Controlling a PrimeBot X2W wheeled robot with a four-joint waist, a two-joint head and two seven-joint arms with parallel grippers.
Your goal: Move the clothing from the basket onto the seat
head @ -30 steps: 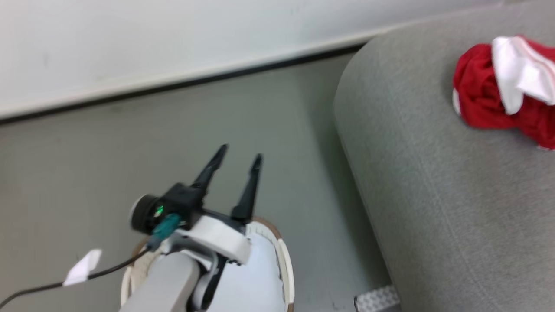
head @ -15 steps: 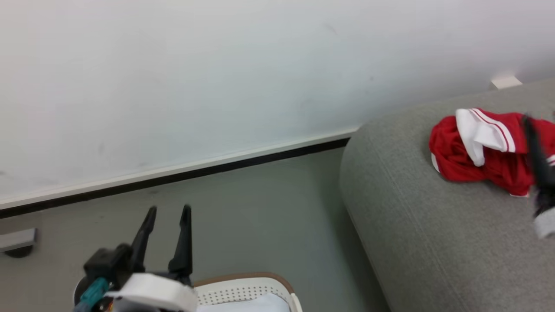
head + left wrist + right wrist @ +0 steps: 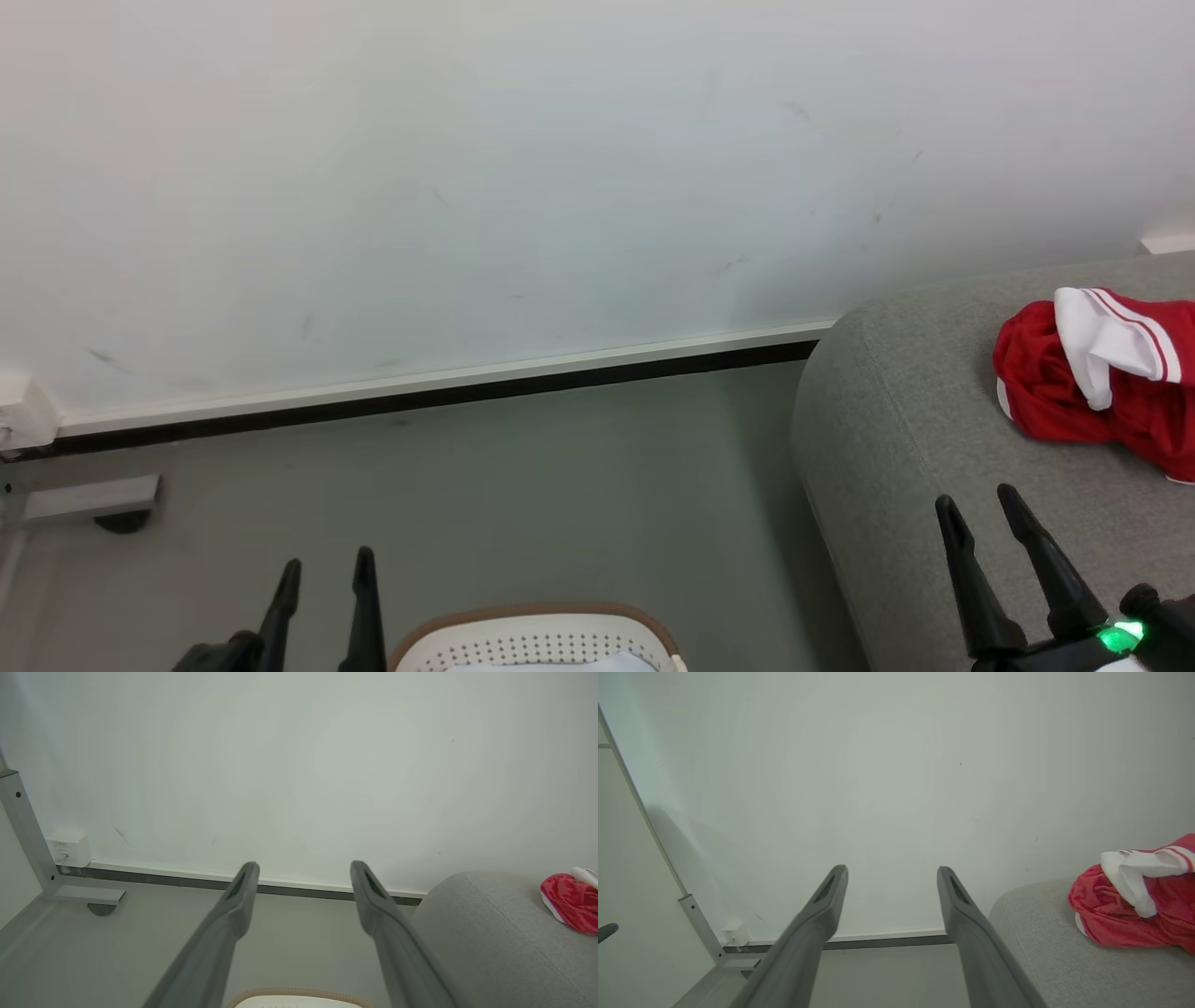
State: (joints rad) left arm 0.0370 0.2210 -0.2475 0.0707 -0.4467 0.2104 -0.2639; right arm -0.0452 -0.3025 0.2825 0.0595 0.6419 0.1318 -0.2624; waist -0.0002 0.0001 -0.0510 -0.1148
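Low at the left of the head view, the left end effector (image 3: 328,558) points upward, its two dark fingers spread moderately apart and gripping nothing. At the lower right, the right end effector (image 3: 976,497) stands the same way, two fingers parted and empty. A green light (image 3: 1116,637) glows at its base, and its tips show against the near part of the seat (image 3: 896,439).

Between the two, at the bottom edge, one basket (image 3: 532,613) stands on the grey floor (image 3: 523,485). It is cream-white with rows of small holes and a brown rim band, and sits near the seat's rounded end. Inside it a fold of pale fabric (image 3: 602,664) peeks up; how much lies in there is cut off by the picture's edge.

One bundle of clothing (image 3: 1046,411), bright red with a white panel trimmed in thin stripes, lies crumpled on top of the seat. It is set back from the seat's rounded end and well apart from both end effectors. The single grey woven seat runs off the right side.

Behind rises a pale wall (image 3: 560,187) with a dark skirting strip (image 3: 448,397) along the floor. At the left, a grey metal frame foot (image 3: 89,499) rests on the floor near a small white box (image 3: 67,845) at the wall's base.
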